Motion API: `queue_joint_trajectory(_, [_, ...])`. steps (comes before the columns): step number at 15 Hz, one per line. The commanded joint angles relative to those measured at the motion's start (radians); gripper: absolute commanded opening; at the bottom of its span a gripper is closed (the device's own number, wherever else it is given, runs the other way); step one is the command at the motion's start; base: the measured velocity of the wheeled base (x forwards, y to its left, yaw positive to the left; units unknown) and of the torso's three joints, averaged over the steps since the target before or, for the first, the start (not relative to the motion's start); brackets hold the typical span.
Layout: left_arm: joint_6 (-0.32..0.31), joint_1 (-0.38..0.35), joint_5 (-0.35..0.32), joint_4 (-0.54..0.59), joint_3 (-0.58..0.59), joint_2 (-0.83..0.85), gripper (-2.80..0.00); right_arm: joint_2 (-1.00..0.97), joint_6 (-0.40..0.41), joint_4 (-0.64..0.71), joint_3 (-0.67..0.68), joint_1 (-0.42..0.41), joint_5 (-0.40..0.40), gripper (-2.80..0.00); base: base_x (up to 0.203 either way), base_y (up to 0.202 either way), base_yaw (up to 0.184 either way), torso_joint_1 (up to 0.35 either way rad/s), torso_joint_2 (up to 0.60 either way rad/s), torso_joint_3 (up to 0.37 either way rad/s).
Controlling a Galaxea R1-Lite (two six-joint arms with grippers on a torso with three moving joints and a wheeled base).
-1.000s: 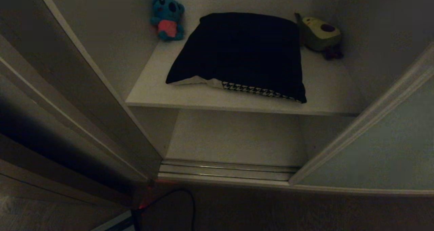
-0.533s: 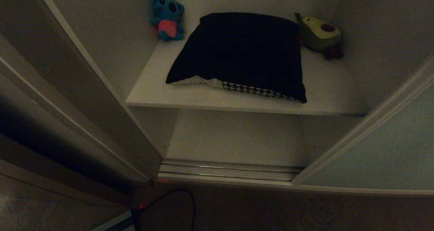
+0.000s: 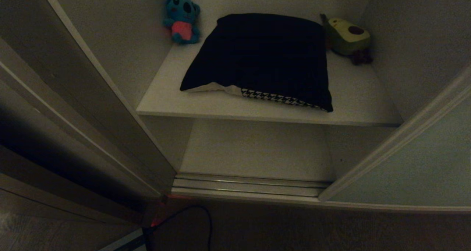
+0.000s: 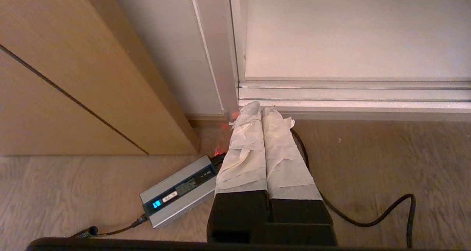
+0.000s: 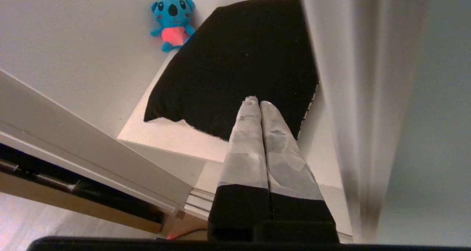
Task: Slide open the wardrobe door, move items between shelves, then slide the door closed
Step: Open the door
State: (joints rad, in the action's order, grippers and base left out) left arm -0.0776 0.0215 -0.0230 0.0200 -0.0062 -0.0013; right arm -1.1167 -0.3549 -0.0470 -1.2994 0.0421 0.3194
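The sliding wardrobe door (image 3: 415, 159) stands at the right of the opening, its frame edge running upright and cut off at the picture border; since the earlier frame this edge sits slightly further right. The upper shelf (image 3: 165, 100) carries the cushion (image 3: 261, 59), lying flat, long axis front to back, dark face up, houndstooth showing only at the front edge. The lower shelf (image 3: 257, 148) lies beneath. The right gripper (image 5: 256, 103) hovers before the cushion, fingers clenched, empty. The left gripper (image 4: 262, 109) hangs over the floor, fingers pressed together
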Motion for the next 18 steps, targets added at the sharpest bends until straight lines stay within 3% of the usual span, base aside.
queue_joint_trajectory(1, [-0.001,0.0,0.0,0.0,0.0,0.0,-2.8,0.032,-0.003,0.004,0.01,-0.004,0.001,-2.8,0.0,0.0,0.0,0.0,0.0,0.0])
queue_joint_trajectory(6, [-0.001,0.0,0.0,0.0,0.0,0.0,-2.8,0.071,-0.004,0.006,0.059,-0.018,-0.028,-2.8,0.0,0.0,0.0,0.0,0.0,0.0])
queue_joint_trajectory(12, [-0.001,0.0,0.0,0.0,0.0,0.0,-2.8,0.054,-0.004,0.0,0.068,-0.032,-0.117,-2.8,0.0,0.0,0.0,0.0,0.0,0.0])
queue_joint_trajectory(18, [-0.001,0.0,0.0,0.0,0.0,0.0,-2.8,0.05,-0.059,-0.001,0.07,-0.134,-0.11,-2.8,0.0,0.0,0.0,0.0,0.0,0.0])
